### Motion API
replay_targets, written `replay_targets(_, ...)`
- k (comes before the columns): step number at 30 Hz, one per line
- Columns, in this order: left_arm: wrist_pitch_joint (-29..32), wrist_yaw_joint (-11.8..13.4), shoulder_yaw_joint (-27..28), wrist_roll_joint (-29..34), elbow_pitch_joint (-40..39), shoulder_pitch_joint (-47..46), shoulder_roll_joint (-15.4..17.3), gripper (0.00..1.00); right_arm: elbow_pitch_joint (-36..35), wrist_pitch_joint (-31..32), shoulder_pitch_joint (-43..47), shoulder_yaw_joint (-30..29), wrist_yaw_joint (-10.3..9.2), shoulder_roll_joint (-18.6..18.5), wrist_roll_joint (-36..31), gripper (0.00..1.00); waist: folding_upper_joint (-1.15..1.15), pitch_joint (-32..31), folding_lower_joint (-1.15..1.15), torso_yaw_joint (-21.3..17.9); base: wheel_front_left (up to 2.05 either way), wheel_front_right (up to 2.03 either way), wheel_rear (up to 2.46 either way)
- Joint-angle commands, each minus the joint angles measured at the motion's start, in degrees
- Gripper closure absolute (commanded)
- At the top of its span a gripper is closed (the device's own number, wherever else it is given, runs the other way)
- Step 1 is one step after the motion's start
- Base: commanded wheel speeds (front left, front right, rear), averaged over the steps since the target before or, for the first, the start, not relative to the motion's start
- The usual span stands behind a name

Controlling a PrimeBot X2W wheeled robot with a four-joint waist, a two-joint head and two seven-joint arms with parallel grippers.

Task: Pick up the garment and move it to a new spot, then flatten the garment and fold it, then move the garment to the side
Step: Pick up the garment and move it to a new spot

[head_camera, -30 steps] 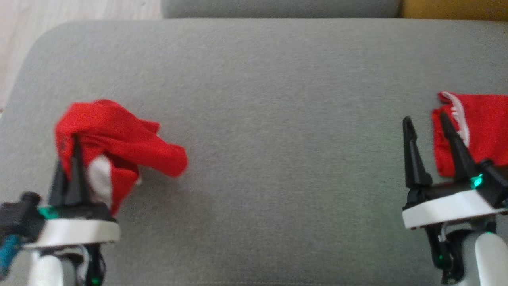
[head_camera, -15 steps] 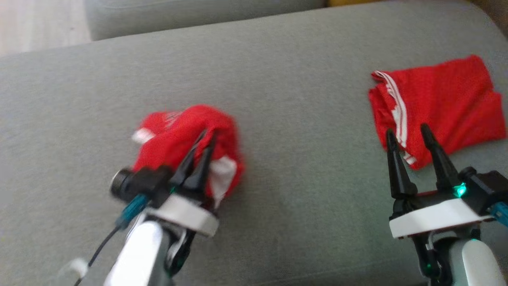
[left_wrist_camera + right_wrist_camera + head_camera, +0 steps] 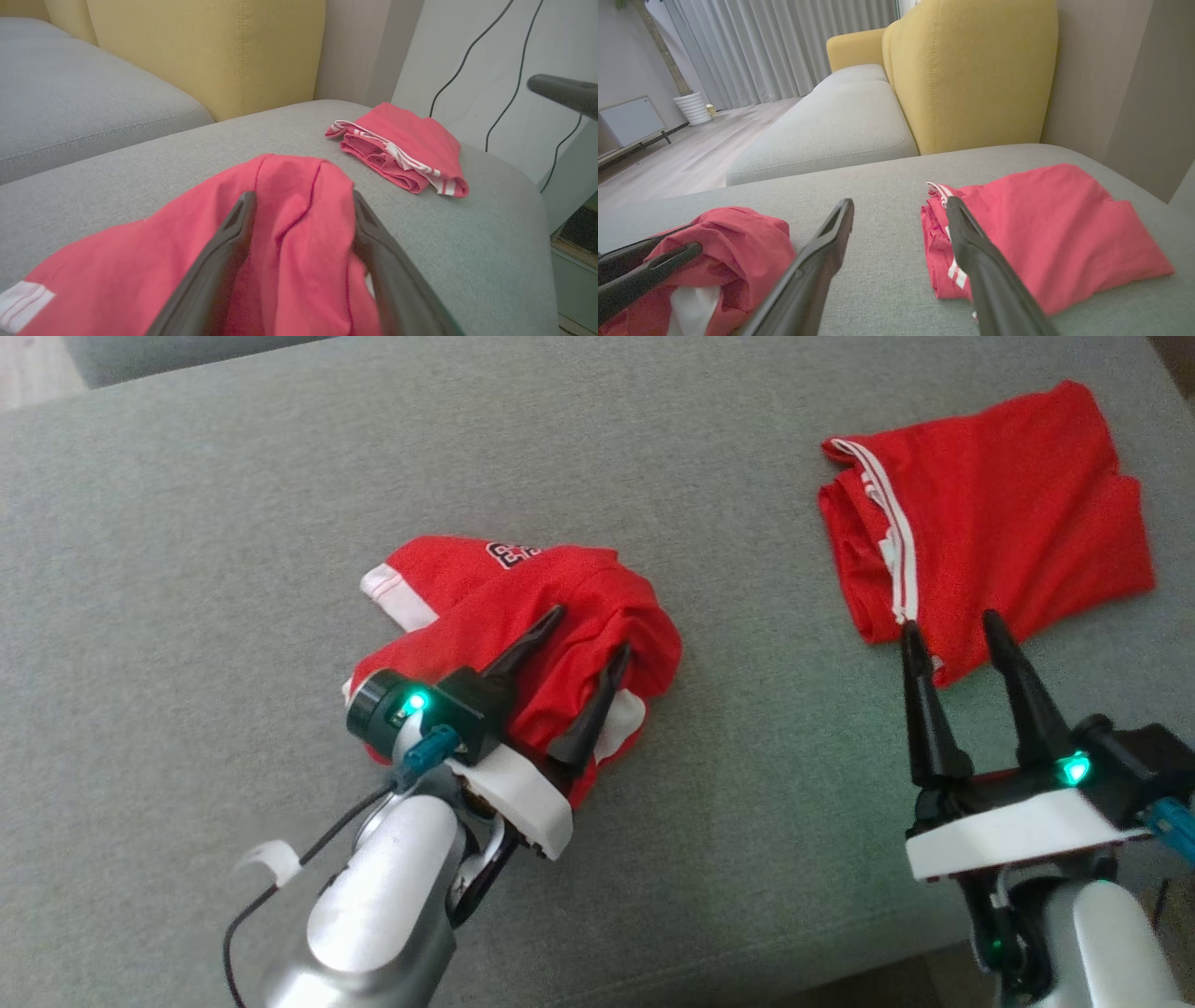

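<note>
Left of the folded red cloth (image 3: 1008, 513), red garment (image 3: 523, 607) is lying crumpled on the cushion (image 3: 187, 523), print (image 3: 512, 555) unreadable. Left end effector (image 3: 591, 631) is straddling it, wide; right end effector (image 3: 948, 621) is hovering wide beside that cloth.

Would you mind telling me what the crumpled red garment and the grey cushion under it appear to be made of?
The crumpled red garment: thin, matte knit, probably sports jersey; soft folds, white trim, printed number. The grey cushion: likely woven upholstery fabric, matte, heathered; fine speckled weave shows.
</note>
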Motion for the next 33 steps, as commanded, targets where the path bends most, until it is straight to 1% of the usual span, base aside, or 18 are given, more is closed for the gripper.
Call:
replay_targets(1,-0.3,0.1,0.8,0.3,-2.1,-2.2,0.2,0.00,-1.3,-0.5,-2.1,2.0,0.37,-0.2,-0.6,0.00,0.00,-0.1,0.00,0.9,0.00,0.00,0.00)
replay_targets(3,-0.3,0.2,1.1,0.4,-3.5,-1.4,0.4,0.00,-0.9,-0.6,-2.3,2.2,0.37,-0.2,-0.6,0.00,0.00,-0.6,0.00,1.8,0.00,0.00,0.00)
replay_targets(7,-0.3,1.5,3.5,-0.1,-8.4,1.9,1.5,0.00,-0.4,-0.5,-2.4,2.2,0.37,-0.2,-0.8,0.00,0.00,-2.2,0.00,4.0,0.00,0.00,0.00)
replay_targets(8,-0.3,1.5,3.5,-0.1,-8.4,1.9,1.5,0.00,-0.4,-0.5,-2.4,2.2,0.37,-0.2,-0.8,0.00,0.00,-2.2,0.00,4.0,0.00,0.00,0.00)
replay_targets(10,-0.3,2.7,5.4,-0.6,-11.0,4.0,2.1,0.00,-0.3,-0.3,-2.2,2.0,0.37,-0.2,-1.0,0.00,0.00,-3.2,0.00,5.2,0.00,0.00,0.00)
replay_targets(15,-0.3,6.6,11.4,-1.8,-15.7,9.0,3.5,0.00,-0.4,0.6,-1.5,1.5,0.37,-0.2,-1.3,0.00,0.00,-5.2,0.00,8.2,0.00,0.00,0.00)
replay_targets(19,-0.3,9.1,16.3,-2.5,-17.5,12.3,5.2,0.00,-0.7,1.4,-0.8,1.3,0.37,-0.6,-1.5,0.00,0.00,-6.6,0.00,10.5,0.00,0.00,0.00)
replay_targets(22,-0.3,10.3,19.2,-3.0,-17.8,14.8,6.7,0.00,-0.9,2.0,-0.2,1.4,0.37,-0.8,-1.5,0.00,0.00,-7.8,0.00,11.7,0.00,0.00,0.00)
replay_targets(26,-0.3,10.5,21.3,-3.4,-17.9,17.8,9.0,0.00,-0.9,2.5,1.0,0.9,0.37,-1.0,-1.5,0.00,0.00,-9.2,0.00,12.8,0.00,0.00,0.00)
replay_targets(29,-0.3,9.9,21.7,-4.2,-18.2,19.3,9.9,0.00,-0.8,2.8,2.3,0.4,0.37,-1.0,-1.5,0.00,0.00,-10.5,0.00,13.3,0.00,0.00,0.00)
replay_targets(33,1.0,9.9,20.9,-4.3,-19.8,21.3,10.1,0.00,-1.0,3.3,4.1,0.1,0.37,-1.0,-1.6,0.00,0.00,-12.2,0.00,13.4,0.00,0.00,0.00)
